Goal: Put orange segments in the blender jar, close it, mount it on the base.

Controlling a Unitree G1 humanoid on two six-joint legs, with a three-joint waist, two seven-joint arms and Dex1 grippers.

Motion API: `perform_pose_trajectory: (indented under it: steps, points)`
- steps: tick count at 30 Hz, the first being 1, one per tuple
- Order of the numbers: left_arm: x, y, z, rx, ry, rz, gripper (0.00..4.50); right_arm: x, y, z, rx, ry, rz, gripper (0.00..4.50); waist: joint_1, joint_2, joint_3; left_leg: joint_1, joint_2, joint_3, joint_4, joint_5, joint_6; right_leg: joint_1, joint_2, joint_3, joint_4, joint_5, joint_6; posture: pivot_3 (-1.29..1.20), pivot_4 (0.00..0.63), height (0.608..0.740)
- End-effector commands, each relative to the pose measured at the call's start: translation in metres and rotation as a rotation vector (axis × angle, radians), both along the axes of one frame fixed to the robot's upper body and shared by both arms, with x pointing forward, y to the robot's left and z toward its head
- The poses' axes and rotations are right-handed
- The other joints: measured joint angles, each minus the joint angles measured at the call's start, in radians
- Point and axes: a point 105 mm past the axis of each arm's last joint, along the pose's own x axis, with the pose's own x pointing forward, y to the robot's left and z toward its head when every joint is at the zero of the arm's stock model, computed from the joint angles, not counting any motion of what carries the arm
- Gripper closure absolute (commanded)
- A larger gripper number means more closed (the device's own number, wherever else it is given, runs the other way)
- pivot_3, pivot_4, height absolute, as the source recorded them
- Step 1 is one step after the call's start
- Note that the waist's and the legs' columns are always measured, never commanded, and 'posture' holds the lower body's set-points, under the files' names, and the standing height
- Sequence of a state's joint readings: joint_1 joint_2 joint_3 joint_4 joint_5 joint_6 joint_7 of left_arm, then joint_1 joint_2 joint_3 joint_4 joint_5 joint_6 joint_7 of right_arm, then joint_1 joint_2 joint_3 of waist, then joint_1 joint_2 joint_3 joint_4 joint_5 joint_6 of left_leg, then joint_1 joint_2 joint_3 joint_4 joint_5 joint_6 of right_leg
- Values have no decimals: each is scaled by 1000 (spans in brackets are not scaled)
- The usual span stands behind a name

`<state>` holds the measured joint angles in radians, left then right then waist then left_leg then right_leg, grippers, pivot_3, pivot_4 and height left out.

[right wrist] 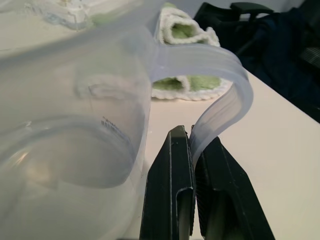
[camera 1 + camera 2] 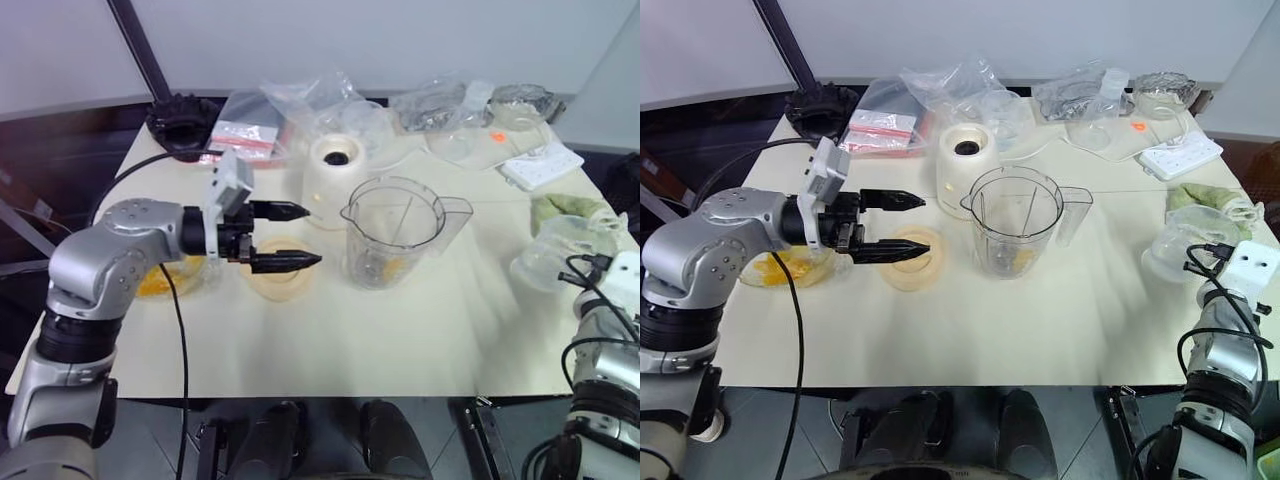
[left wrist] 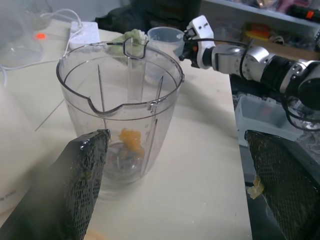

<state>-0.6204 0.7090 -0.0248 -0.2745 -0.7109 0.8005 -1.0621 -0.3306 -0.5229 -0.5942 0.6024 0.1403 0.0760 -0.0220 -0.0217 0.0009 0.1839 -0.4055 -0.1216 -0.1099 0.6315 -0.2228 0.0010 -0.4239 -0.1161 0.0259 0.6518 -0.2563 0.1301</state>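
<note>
The blender jar point(image 2: 390, 235) stands upright and uncovered at mid-table, with an orange segment point(image 3: 131, 142) at its bottom by the blades. Behind it to the left sits the cream-white base point(image 2: 335, 165). My left gripper point(image 2: 313, 236) is open and hovers level just left of the jar, above a flat pale-orange lid point(image 2: 280, 280). A scrap of fruit point(image 3: 256, 187) sticks to one finger pad. More orange segments point(image 2: 160, 282) lie in a glass bowl under my left arm. At the table's right edge, my right gripper point(image 1: 192, 135) is shut on the handle of a translucent plastic cup point(image 2: 555, 255).
A green-and-white cloth point(image 2: 570, 210) lies behind the cup. A white power strip point(image 2: 540, 165), clear plastic bags point(image 2: 320, 100), a glass dish point(image 2: 520, 105) and a black ridged piece point(image 2: 183, 122) line the back of the table. A black cable point(image 2: 180, 330) hangs from my left arm.
</note>
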Motion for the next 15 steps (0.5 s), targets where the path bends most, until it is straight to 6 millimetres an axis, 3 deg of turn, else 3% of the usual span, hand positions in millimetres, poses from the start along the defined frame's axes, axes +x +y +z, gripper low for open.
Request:
perform_pose_trajectory:
  steps: [1,11,15]
  points:
    - [-3,3,4,13,-29,-1,0,7,-4,19,-64,-62,-7,4434,0,0,0,0,0,0,0,0,0,0,0,0,0,0,0,0,150,740]
    - [-7,8,-3,44,4,-16,0,9,-2,5,-34,-55,-18,4434,0,0,0,0,0,0,0,0,0,1,1,0,0,0,0,0,150,740]
    - [-6,7,-3,43,1,-14,0,6,-3,1,-45,-34,-23,3144,0,0,0,0,0,0,0,0,0,1,1,0,0,0,0,0,150,740]
